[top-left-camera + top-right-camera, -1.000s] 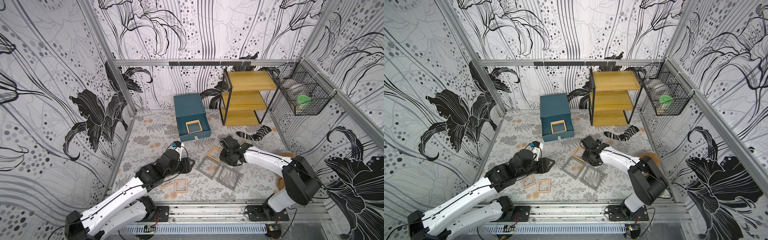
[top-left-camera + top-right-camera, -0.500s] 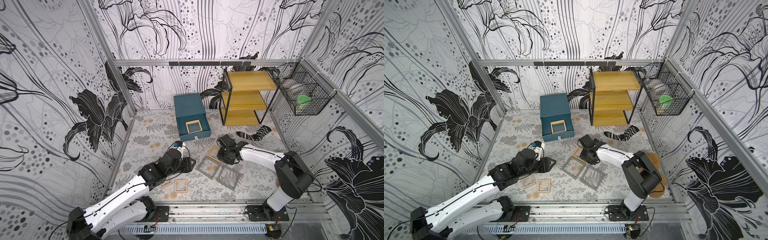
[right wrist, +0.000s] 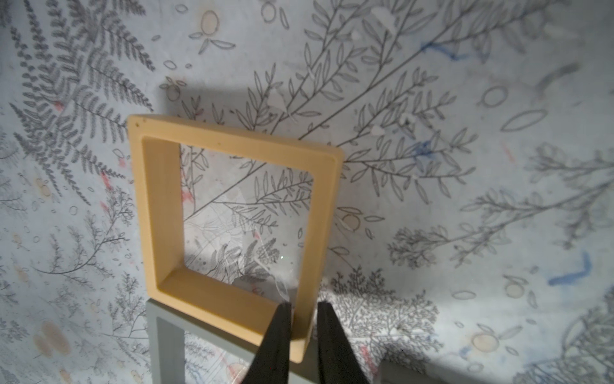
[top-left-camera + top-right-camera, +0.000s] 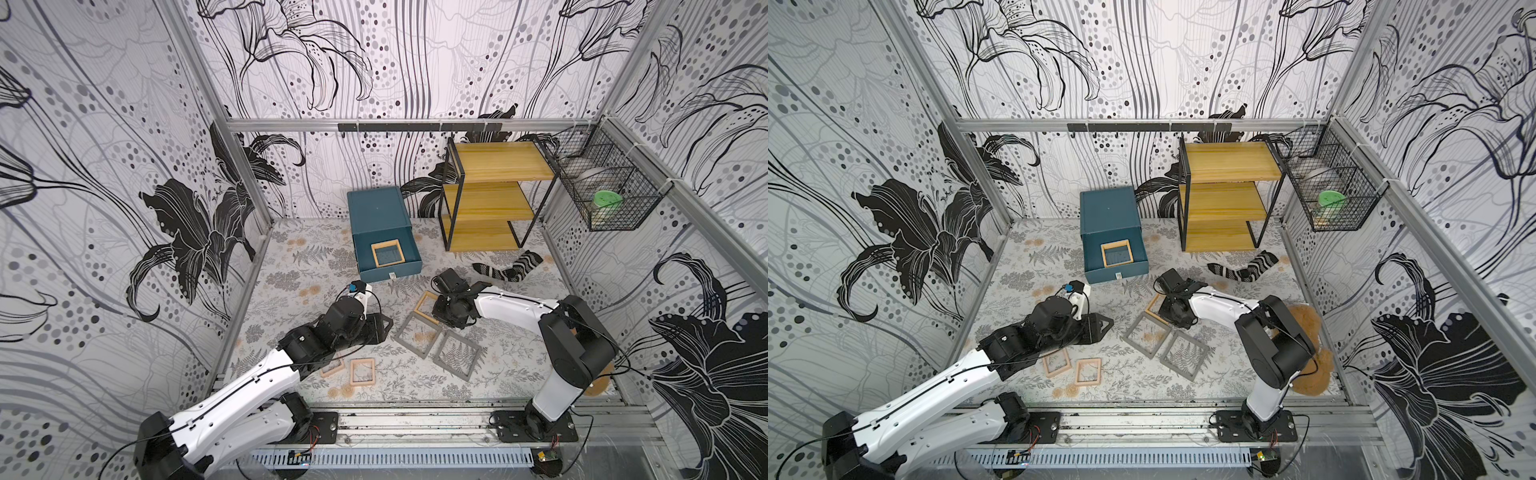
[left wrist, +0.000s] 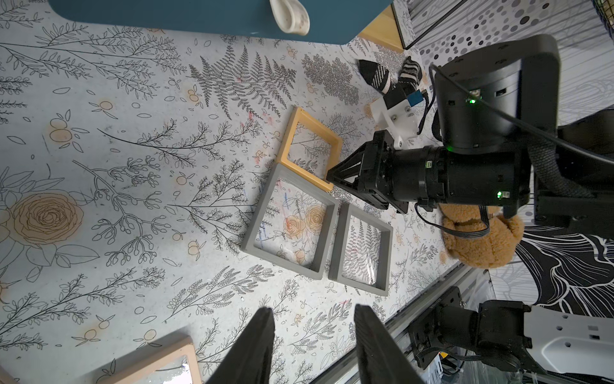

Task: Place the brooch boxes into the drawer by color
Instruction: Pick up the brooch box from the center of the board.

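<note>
Boxes in pale pink [image 4: 362, 372] lie nearest, two of them flat on the flowery surface [image 4: 291, 286], side by side. The left arm [image 4: 249, 382] covers part of one. Just past them is the left tool [image 5: 314, 319], held over the surface. Its two fingers are a little way apart and nothing is between them. Next come two grey boxes [image 4: 417, 334], flat and just beside each other. A yellow box [image 3: 232, 216] rests with one side against a grey one. The right tool [image 3: 304, 311] pinches one side of this yellow box, one finger inside the frame and one outside. Farther back stands the blue drawer chest [image 4: 378, 208] with one drawer [image 4: 374, 275] pulled out. A second yellow box [image 4: 387, 254] lies in it. A striped sock [image 4: 505, 268] and a wooden shelf [image 4: 490, 199] are beside the chest, near the back wall.
</note>
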You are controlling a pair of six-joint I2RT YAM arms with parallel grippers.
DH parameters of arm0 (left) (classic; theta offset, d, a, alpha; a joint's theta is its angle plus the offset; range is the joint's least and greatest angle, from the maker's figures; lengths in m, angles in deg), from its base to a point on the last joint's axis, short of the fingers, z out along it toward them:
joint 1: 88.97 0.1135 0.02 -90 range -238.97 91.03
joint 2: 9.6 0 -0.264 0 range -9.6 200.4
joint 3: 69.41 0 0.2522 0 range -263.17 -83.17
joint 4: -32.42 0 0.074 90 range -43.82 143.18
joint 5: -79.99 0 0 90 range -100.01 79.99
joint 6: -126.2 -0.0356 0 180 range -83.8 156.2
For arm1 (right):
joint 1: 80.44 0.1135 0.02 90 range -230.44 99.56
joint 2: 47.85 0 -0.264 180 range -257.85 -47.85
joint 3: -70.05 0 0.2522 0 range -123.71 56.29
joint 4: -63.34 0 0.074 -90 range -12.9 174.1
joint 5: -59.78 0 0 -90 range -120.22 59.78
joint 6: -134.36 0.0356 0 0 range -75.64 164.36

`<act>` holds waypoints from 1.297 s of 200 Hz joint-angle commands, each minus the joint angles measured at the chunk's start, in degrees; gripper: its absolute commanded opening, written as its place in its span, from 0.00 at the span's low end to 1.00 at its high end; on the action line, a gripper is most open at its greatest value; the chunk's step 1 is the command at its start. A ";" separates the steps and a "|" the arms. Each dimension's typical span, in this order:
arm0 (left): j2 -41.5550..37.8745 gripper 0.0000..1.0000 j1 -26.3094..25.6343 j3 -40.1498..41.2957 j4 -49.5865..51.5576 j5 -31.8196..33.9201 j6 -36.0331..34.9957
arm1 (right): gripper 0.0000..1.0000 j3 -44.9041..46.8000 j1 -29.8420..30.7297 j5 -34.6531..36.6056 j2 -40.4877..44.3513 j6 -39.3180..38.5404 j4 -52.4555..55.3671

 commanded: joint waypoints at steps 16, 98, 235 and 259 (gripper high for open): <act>0.57 0.45 -0.36 -1.84 -2.46 0.38 -0.22 | 0.18 -1.46 -0.21 0.18 -1.92 -1.32 1.45; 1.00 0.45 -0.36 -2.19 -2.63 0.49 -0.22 | 0.08 -2.72 -0.23 2.07 -2.20 -1.65 4.10; 2.25 0.44 -0.36 -5.73 -1.63 1.35 -0.58 | 0.00 -10.71 -0.29 12.82 2.62 -7.99 22.94; 2.28 0.45 -0.36 -7.81 -0.25 1.61 -1.16 | 0.00 -12.57 -0.22 15.18 5.92 -9.50 27.32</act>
